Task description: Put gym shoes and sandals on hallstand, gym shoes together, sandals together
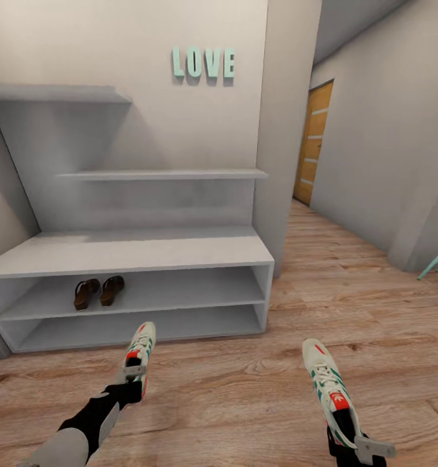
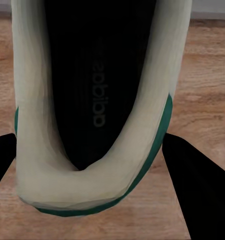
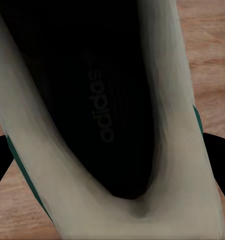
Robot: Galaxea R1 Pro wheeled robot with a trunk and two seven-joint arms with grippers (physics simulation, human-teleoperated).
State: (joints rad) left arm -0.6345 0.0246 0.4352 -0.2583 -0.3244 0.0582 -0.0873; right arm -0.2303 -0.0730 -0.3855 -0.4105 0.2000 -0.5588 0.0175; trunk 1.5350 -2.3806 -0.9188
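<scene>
Left pincer [image 1: 135,378] is clamped on the heel of one gym shoe [image 1: 138,355]; the shoe extends forward from the pincer, toe toward the hallstand [image 1: 134,254], held above the corridor floor [image 1: 257,383]. In my left wrist view the heel opening [image 2: 92,100] sits between the two dark fingers [image 2: 200,185], one on each side.

Right pincer [image 1: 365,447] likewise grips the second gym shoe [image 1: 328,383] at its heel, toe pointing forward and away from the pincer. Right wrist view: the shoe's dark insole [image 3: 87,100] close up, fingers [image 3: 220,155] flanking it.

The two sandals [image 1: 98,292] lie side by side on the hallstand's upper open shelf level, ahead of the left pincer.

Room: grey walls, mint "LOVE" letters [image 1: 204,63] above the staggered shelves, a wooden door [image 1: 313,143] down the corridor ahead of the right pincer.
</scene>
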